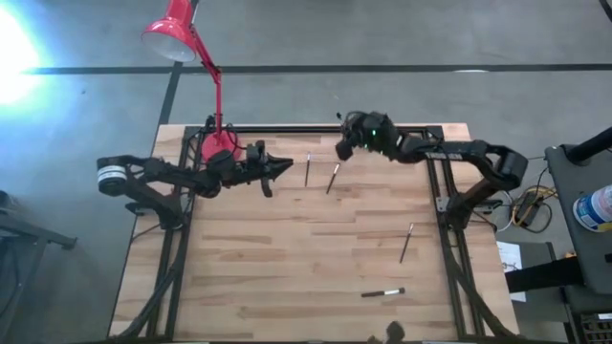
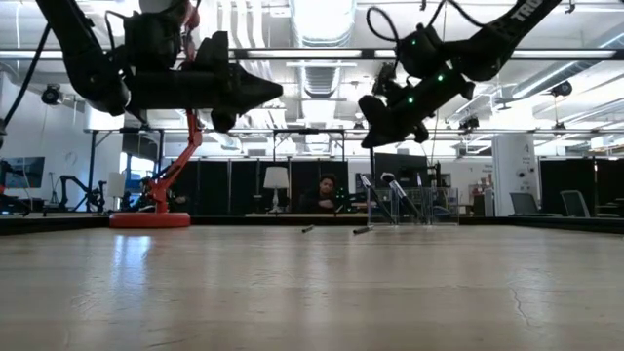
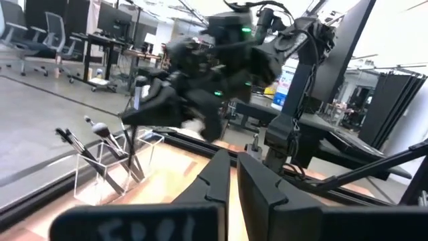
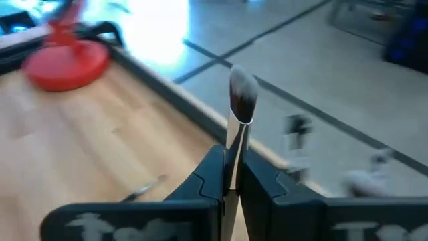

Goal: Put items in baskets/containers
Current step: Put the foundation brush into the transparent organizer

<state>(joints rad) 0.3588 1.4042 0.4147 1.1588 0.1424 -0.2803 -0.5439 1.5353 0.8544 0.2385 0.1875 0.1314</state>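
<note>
Silvery-ferruled brush (image 4: 237, 127) | bristles point outward beyond fingers | right gripper (image 4: 231, 175) clamps handle

The tabletop (image 1: 287, 248) is pale wood planks, smooth with a soft shine. The lamp (image 1: 170, 38) is glossy red. The organiser (image 3: 107, 167) is clear plastic. The right tool (image 4: 231, 177) looks matt black, like plastic.
</note>
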